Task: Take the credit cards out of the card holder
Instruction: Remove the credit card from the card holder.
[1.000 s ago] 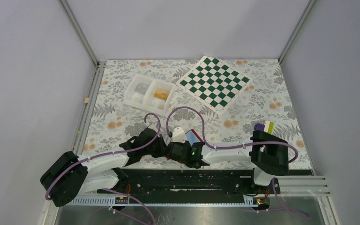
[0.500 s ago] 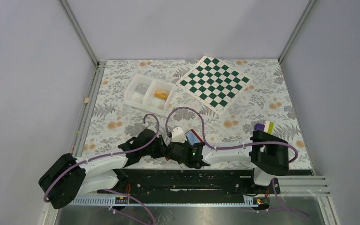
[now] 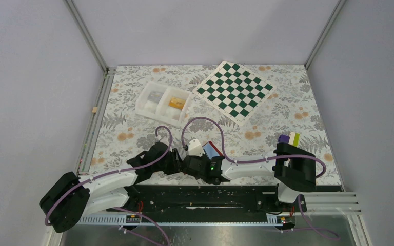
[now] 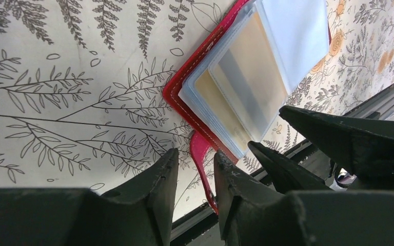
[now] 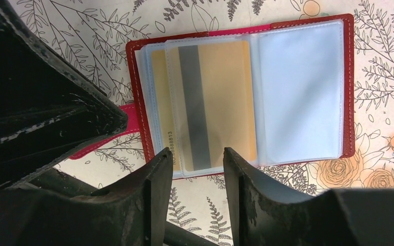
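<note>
While the card holder [image 5: 297, 92] lies open on the floral table [image 3: 297, 113] inside grey walls [image 3: 31, 77], the left gripper [image 4: 196, 154] stands parted astride its red tab [image 4: 205, 177], and the right gripper [image 5: 197, 154] stands parted at a credit card [image 5: 225, 102].

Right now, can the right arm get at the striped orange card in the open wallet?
Probably yes. The right gripper sits at the near edge of the card, jaws open. Only the clear sleeve covers it, and the left gripper is off by the red tab.
</note>
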{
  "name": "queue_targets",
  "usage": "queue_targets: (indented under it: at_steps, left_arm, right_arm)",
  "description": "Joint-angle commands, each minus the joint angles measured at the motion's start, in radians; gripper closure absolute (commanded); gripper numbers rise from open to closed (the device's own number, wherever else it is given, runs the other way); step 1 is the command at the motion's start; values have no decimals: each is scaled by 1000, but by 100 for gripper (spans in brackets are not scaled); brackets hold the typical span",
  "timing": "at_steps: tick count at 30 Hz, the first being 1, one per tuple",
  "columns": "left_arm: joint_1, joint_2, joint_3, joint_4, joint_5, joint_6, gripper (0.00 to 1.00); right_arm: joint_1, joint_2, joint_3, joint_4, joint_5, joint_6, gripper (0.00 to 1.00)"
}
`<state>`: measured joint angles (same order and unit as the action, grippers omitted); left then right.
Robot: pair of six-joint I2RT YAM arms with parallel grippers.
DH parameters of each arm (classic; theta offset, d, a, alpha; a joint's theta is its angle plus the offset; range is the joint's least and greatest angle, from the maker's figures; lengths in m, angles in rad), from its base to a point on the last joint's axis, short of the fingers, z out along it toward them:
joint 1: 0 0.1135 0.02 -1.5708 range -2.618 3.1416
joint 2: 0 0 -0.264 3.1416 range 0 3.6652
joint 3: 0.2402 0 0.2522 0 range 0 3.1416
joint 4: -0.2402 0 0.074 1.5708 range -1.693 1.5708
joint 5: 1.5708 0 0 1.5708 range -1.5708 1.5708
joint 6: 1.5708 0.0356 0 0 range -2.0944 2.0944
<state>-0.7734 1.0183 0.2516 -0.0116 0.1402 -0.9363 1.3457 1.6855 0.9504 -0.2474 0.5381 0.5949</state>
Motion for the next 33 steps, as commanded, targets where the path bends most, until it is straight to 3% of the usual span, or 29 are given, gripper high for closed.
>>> queue_targets:
  at_steps: [1, 3, 13, 18, 25, 33]
  left_arm:
    - [4, 31, -10, 38, 39, -12, 68]
    - [4, 47, -9, 60, 55, -17, 70]
    - [4, 36, -11, 69, 101, -32, 100]
    - [4, 3, -6, 38, 87, -28, 100]
    - [4, 1, -3, 25, 68, -15, 100]
    - [5, 16, -3, 40, 71, -22, 100]
  right_arm:
    - [7, -46, -6, 26, 25, -3, 52]
    - [7, -49, -10, 31, 24, -3, 52]
    - [-7, -90, -43, 55, 42, -47, 48]
    - [-12, -92, -61, 69, 23, -44, 44]
    - [-35, -125, -93, 111, -27, -135, 31]
    - [-36, -66, -33, 63, -11, -217, 28]
